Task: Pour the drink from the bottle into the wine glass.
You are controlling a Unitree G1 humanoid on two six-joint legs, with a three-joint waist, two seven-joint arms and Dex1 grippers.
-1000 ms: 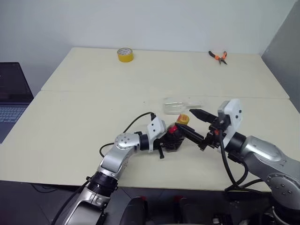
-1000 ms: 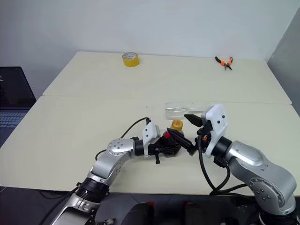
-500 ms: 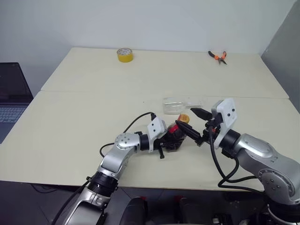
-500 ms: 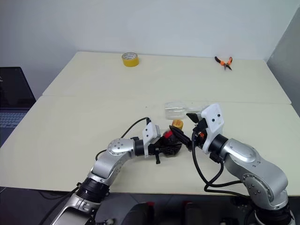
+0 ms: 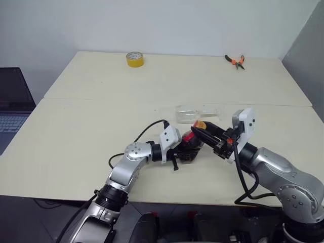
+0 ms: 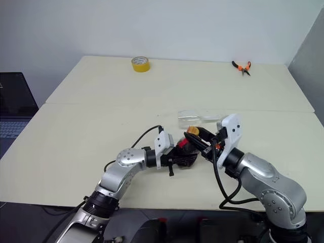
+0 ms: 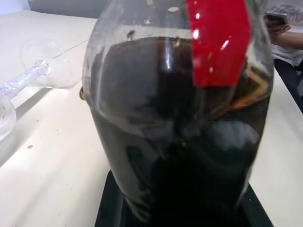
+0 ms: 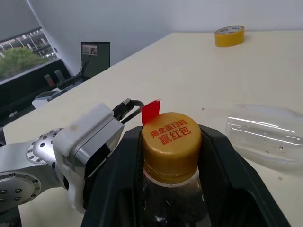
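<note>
The bottle (image 5: pixel 188 150) stands on the table (image 5: pixel 91 131) near the front middle, and my left gripper (image 5: pixel 179 152) is shut on its ribbed body from the left. The dark drink (image 7: pixel 170 142) reaches up to the red label (image 7: pixel 218 42). My right gripper (image 5: pixel 201 129) comes in from the right, and its black fingers (image 8: pixel 222 156) press against both sides of the yellow-orange cap (image 8: pixel 171 135). The wine glass (image 5: pixel 195 113) lies on its side just behind the bottle, and its bowl (image 8: pixel 265 135) looks to hold no liquid.
A yellow tape roll (image 5: pixel 134 59) sits at the far left of the table and orange-handled pliers (image 5: pixel 236 61) at the far right. A laptop (image 5: pixel 10 109) stands off the table's left edge. A seam (image 5: pixel 101 98) crosses the table top.
My right gripper's fingers stood wide apart beside the cap and have closed onto it, with the wrist rolling a little. The left gripper and the bottle have stayed put.
</note>
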